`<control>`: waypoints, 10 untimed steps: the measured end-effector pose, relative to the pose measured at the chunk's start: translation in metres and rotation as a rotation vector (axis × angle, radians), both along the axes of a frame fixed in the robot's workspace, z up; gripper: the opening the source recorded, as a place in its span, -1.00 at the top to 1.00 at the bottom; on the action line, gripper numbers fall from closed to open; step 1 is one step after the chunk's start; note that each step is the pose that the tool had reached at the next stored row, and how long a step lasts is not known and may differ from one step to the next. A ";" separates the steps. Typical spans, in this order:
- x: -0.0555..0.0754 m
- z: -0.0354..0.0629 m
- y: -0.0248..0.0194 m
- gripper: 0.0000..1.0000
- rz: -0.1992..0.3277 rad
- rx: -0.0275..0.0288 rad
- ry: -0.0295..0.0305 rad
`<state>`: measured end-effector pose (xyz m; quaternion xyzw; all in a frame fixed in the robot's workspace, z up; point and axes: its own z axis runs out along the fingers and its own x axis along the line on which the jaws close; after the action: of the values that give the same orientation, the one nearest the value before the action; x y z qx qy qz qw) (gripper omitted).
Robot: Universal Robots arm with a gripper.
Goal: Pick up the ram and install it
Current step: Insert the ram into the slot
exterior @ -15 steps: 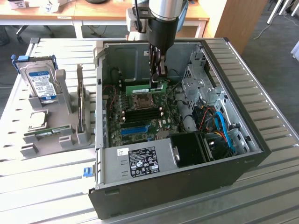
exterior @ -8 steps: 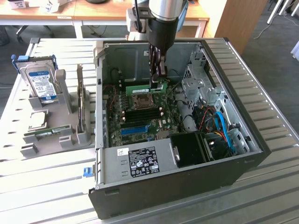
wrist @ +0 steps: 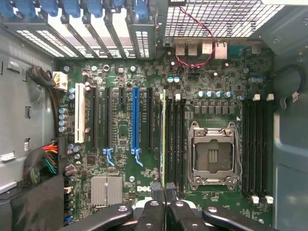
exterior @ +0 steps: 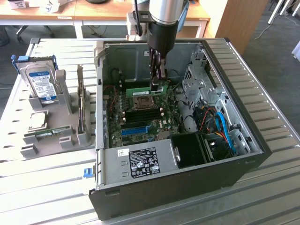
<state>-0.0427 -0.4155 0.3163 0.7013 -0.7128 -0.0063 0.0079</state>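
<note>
Clamping the ram [wrist: 164, 134] edge-down, the closed end effector [wrist: 165, 191] is holding it parallel with the motherboard [wrist: 120, 144] slots for alignment

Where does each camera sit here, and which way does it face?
Exterior view: off the arm, raised, looking down into the open computer case; the arm and gripper show.
Wrist view: on the wrist, facing the motherboard; gripper fingers show, shut on the ram.
Shared: gripper, ram, motherboard, processor socket.

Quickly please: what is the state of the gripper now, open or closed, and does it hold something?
The gripper is closed, holding the ram inside the computer case.
</note>
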 end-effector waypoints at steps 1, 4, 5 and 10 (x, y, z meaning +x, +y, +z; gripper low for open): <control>0.000 -0.0011 0.0000 0.76 0.000 -0.0001 0.0000; 0.000 -0.0045 0.0000 0.76 0.000 0.0001 0.0000; 0.000 -0.0055 0.0000 0.76 0.000 0.0000 0.0000; 0.000 -0.0106 0.0000 0.76 0.000 -0.0001 0.0000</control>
<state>-0.0427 -0.4155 0.3057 0.7013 -0.7128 -0.0063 0.0080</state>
